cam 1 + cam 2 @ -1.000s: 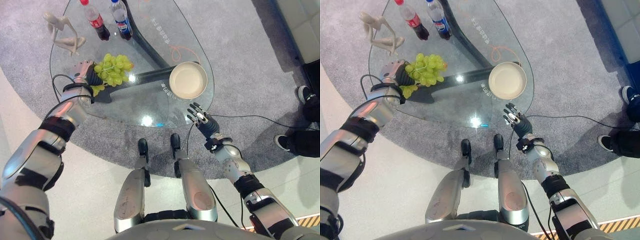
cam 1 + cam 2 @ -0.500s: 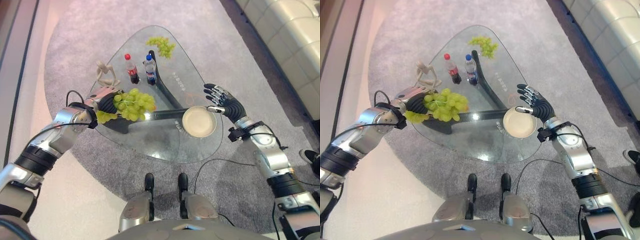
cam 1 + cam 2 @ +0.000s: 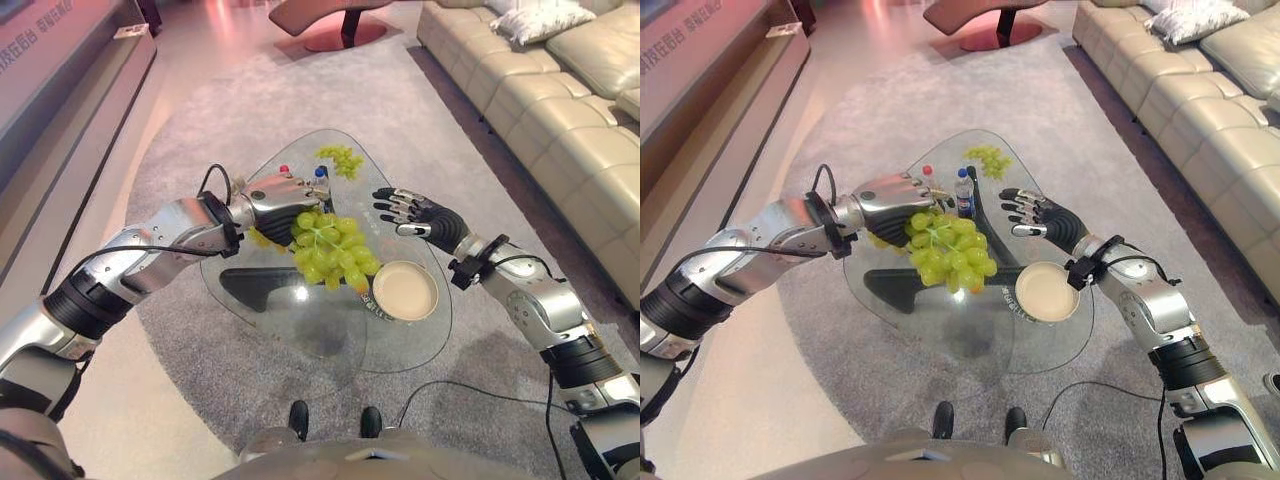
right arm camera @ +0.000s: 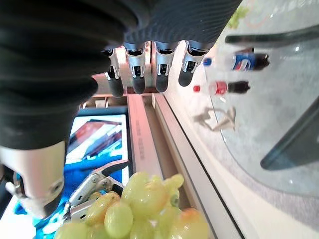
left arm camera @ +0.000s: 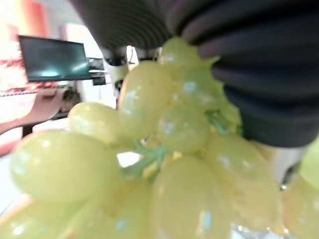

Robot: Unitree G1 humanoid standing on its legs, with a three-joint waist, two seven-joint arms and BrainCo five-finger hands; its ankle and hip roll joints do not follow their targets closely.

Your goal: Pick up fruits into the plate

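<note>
Room: grey carpet, cream sofa [image 3: 560, 90] along one side.
Desk: glass desk [image 3: 330, 330] with a dark base.
Left hand: left hand [image 3: 270, 195] fingers curled round the grape bunch [image 3: 330, 250], held in the air above the desk.
Right hand: right hand [image 3: 420, 212] fingers spread, holding nothing, beyond the plate.
Plate: cream plate [image 3: 404, 291], on the desk, well below the hanging grapes.
Far end: second grape bunch [image 3: 342, 158], two bottles [image 3: 963, 192].

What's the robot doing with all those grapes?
The robot's left hand holds a big bunch of green grapes in the air above the glass coffee table, high above the level of the round cream plate. Its right hand hovers open high above the table. A second, smaller bunch of green grapes lies at the table's far end, near two bottles.
</note>
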